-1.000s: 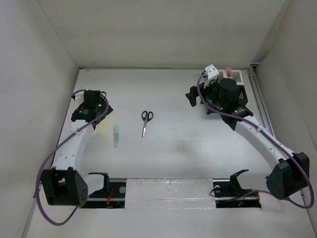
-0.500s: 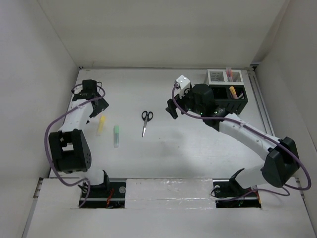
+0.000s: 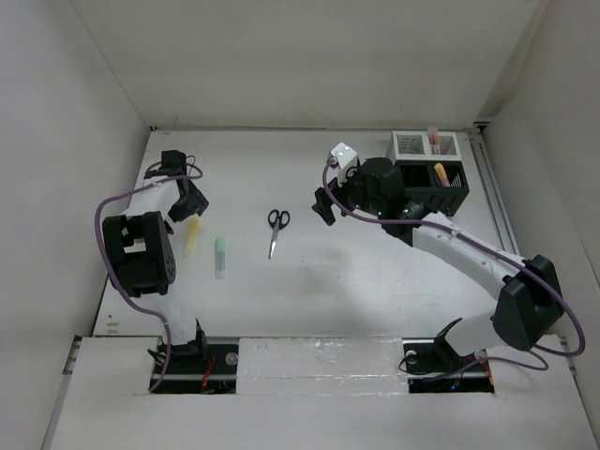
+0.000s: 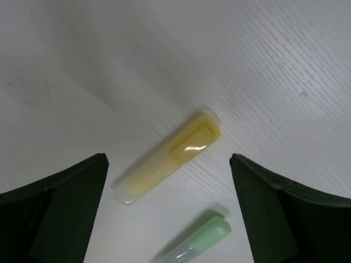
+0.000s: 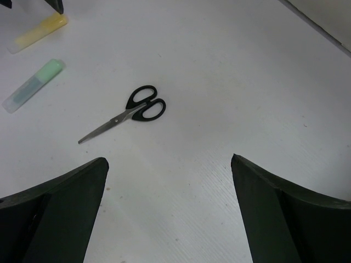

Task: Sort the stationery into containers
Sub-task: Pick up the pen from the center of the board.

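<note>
Left gripper (image 4: 167, 161) now astride yellow highlighter (image 4: 181, 149)

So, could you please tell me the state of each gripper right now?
Left gripper: open, empty, over the yellow highlighter.
Right gripper: open, empty, facing the scissors.

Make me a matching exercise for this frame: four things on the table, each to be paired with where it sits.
Things:
1. scissors
2. yellow highlighter
3. green highlighter
4. black mesh organiser

Places:
A. far right corner
B. directly below the open left tool
C. mid-table, handles on the far side
D. just right of the yellow highlighter

Pairs: 1-C, 2-B, 3-D, 4-A.
</note>
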`<state>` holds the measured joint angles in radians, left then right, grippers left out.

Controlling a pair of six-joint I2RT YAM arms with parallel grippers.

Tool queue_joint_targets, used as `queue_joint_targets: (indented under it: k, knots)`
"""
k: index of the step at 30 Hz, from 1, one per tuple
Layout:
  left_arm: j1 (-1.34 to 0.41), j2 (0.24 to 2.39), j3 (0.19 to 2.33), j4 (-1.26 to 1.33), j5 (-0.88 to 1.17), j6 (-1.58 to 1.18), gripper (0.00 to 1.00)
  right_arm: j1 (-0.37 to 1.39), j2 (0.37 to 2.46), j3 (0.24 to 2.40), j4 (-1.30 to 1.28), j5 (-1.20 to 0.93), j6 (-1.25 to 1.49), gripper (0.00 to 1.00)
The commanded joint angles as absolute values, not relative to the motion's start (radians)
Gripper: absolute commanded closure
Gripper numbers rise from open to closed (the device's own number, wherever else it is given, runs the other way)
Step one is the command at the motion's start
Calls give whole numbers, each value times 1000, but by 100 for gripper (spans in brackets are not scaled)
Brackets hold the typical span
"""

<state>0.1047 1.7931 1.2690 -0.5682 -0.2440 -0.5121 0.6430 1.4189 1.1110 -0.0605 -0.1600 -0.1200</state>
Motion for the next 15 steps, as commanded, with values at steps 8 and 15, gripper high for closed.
queue_joint_targets:
  k: [8, 15]
  knots:
    - [75, 1701, 1157, -537, -195, -482, 9, 660, 1473, 1173, -31, -195, -140, 0]
    - [66, 1701, 1108, -548, -213, -482, 14, 660, 1482, 1183, -31, -215, -149, 0]
